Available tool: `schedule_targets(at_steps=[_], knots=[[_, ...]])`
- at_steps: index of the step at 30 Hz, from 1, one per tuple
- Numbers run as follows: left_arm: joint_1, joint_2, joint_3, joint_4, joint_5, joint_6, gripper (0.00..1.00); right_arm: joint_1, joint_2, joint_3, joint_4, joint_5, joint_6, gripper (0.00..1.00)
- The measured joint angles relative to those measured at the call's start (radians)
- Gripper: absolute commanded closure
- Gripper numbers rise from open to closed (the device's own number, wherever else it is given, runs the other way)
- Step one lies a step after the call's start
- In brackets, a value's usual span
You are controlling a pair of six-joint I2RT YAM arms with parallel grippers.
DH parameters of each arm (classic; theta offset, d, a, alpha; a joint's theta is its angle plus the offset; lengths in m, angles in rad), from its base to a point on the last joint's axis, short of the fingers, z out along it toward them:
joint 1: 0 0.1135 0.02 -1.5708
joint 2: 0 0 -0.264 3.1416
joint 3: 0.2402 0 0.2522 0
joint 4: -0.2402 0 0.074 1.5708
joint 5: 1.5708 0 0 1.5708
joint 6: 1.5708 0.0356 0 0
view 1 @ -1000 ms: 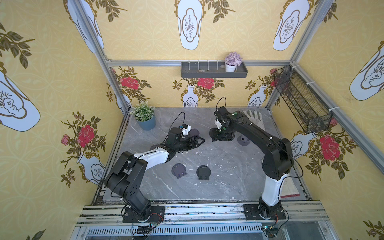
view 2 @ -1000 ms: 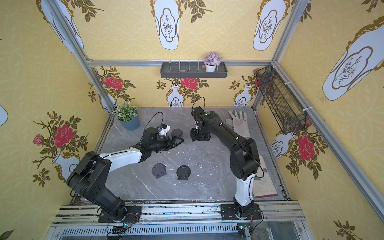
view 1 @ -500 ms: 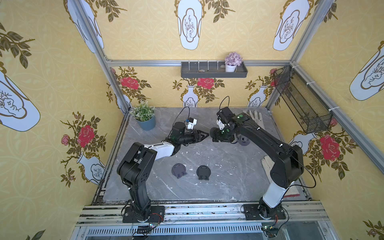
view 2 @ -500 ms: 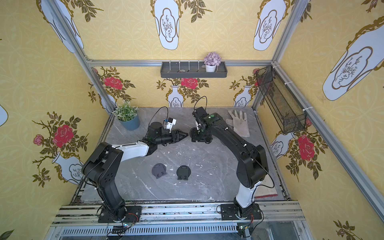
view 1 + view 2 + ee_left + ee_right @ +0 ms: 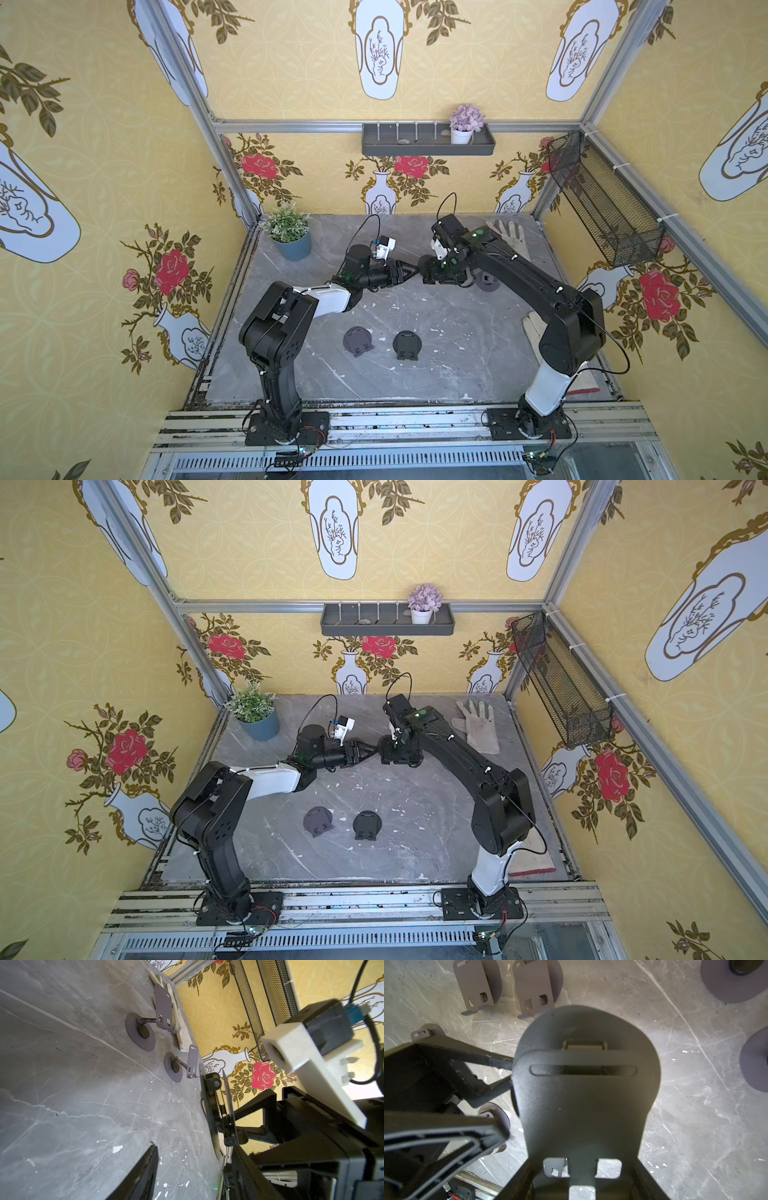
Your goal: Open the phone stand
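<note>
Risk first: possible to drag phone stand [image 5: 581, 1105] out of right hand [image 5: 444, 272] when pulling against stiff hinge. Possible also to slip off thin plate edge with left hand [image 5: 409, 273], because of small bite there. Then drop onto worktop [image 5: 457, 353], maybe onto other stands [image 5: 473, 987] below.

Held in air over far middle of worktop, clamped at lower end by right hand. Left hand with fingers apart, astride side edge; firm contact not clear.

Dark grey, round base behind slotted plate, nearly folded flat.

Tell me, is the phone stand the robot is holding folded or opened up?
Mostly folded: the phone stand shows its plate nearly flat against its round base, seen edge-on.
</note>
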Motion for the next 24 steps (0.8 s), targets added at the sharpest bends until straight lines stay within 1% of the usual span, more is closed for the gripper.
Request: schedule_targets(at_steps=[4,9,11,15,16,24], knots=[[0.0,0.005,0.004,0.003,0.015,-0.006,0.44,0.002,0.006,0.01,0.003,-0.005,-0.011,0.44],[0.0,0.014,0.012,0.014,0.029,-0.009,0.7,0.01,0.015,0.032,0.005,-0.022,-0.018,0.44],[0.0,0.021,0.018,0.031,0.044,-0.022,0.76,0.013,0.016,0.039,0.006,-0.02,-0.019,0.44],[0.0,0.027,0.019,0.071,0.066,-0.037,0.98,0.017,0.028,0.05,0.007,-0.021,-0.021,0.43],[0.0,0.028,0.019,0.077,0.063,-0.057,1.0,0.018,0.031,0.05,0.007,-0.02,-0.022,0.44],[0.002,0.032,0.018,0.094,0.073,-0.075,1.0,0.02,0.033,0.064,0.001,-0.015,-0.022,0.44]])
